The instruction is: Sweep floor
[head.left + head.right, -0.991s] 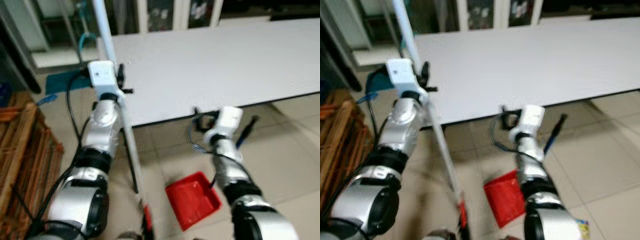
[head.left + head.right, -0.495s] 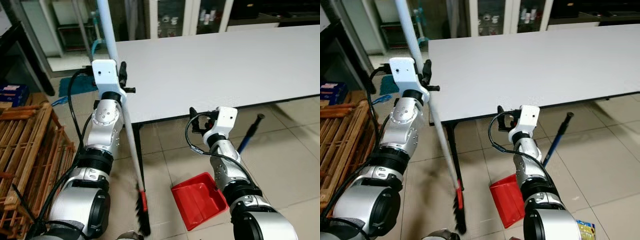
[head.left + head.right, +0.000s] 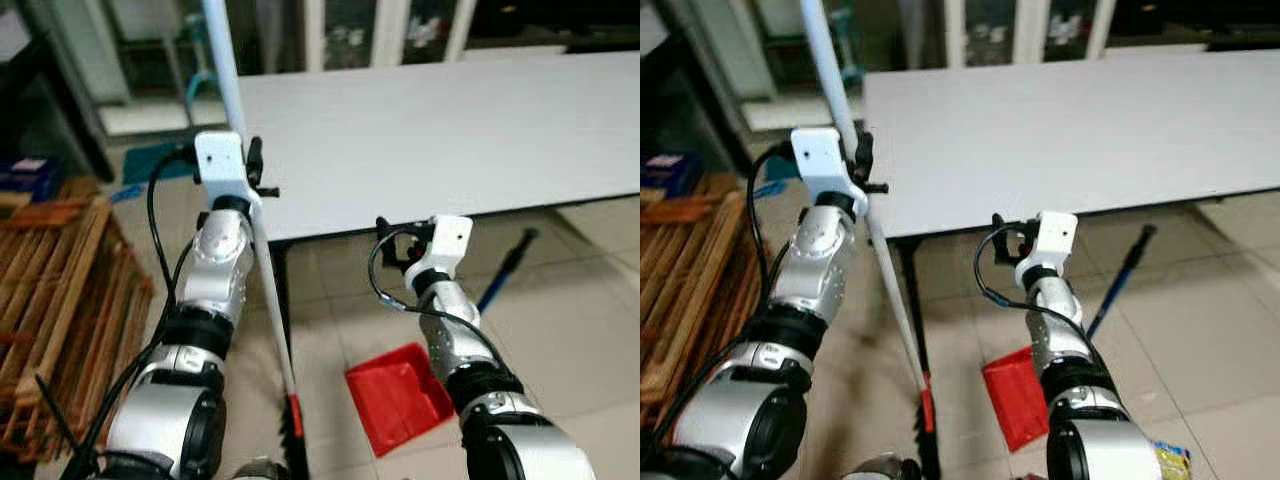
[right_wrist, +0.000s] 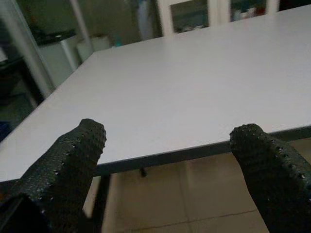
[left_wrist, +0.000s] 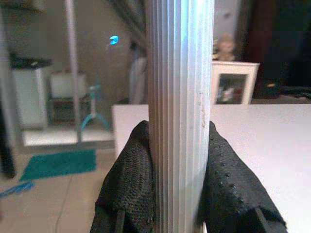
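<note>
My left gripper (image 5: 179,145) is shut on the ribbed silver handle of a broom (image 3: 262,270), held high beside the table's corner. The handle slants down to a red collar and black bristles (image 3: 295,425) on the tiled floor between my arms. A red dustpan (image 3: 398,396) lies on the floor below my right arm, and its blue handle (image 3: 503,277) leans up toward the table's edge. My right gripper (image 4: 170,141) is open with nothing between its fingers, held level with the table's front edge.
A large white table (image 3: 450,130) fills the space ahead, with a black leg (image 3: 283,300) beside the broom. A wooden slatted crate (image 3: 60,300) stands to my left. A teal mat (image 3: 150,160) and cabinets lie beyond. A small packet (image 3: 1170,458) lies on the floor.
The camera has shifted slightly and the view is still somewhat blurred. Both arms, the broom and the dustpan keep their places relative to each other.
</note>
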Controlling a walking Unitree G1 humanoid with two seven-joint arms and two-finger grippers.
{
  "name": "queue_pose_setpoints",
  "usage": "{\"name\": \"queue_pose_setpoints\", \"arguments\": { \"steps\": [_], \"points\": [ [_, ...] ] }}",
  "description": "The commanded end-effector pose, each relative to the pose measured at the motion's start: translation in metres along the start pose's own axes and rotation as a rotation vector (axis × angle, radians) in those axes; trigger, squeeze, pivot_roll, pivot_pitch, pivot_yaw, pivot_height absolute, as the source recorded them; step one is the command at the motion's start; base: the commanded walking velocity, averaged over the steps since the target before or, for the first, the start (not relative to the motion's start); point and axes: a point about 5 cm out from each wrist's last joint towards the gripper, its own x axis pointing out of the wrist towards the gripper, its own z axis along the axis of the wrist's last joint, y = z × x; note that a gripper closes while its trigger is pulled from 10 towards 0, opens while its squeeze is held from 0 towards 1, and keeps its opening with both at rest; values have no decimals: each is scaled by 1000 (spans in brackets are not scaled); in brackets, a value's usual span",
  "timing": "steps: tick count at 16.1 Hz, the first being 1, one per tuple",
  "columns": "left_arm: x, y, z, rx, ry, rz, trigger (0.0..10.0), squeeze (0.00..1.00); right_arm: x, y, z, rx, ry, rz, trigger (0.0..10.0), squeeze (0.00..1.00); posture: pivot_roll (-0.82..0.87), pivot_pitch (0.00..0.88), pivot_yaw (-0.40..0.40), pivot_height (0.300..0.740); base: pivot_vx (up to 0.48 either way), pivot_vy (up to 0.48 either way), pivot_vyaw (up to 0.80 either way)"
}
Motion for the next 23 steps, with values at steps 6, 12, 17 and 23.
{"name": "queue_pose_setpoints", "arguments": {
  "steps": [6, 12, 17, 23],
  "points": [
    [4, -5, 14, 5, -52, -15, 10000, 0, -2, -1, -2, 7, 6, 5, 10000, 0, -54, 0, 50, 740, 0, 0, 0],
    [5, -3, 17, 6, -52, 4, 10000, 0, -2, -1, -1, -20, 6, 7, 10000, 0, -44, 0, 40, 740, 0, -371, 196],
    [5, -2, 19, 11, -53, 9, 10000, 0, -3, -3, -2, -9, 15, -8, 10000, 0, -42, 19, 39, 740, 0, -383, 114],
    [5, -1, 19, 8, -54, 12, 10000, 0, -4, 1, -3, -7, 10, 24, 10000, 0, -40, 28, 35, 740, 0, -121, 381]
  ]
}}
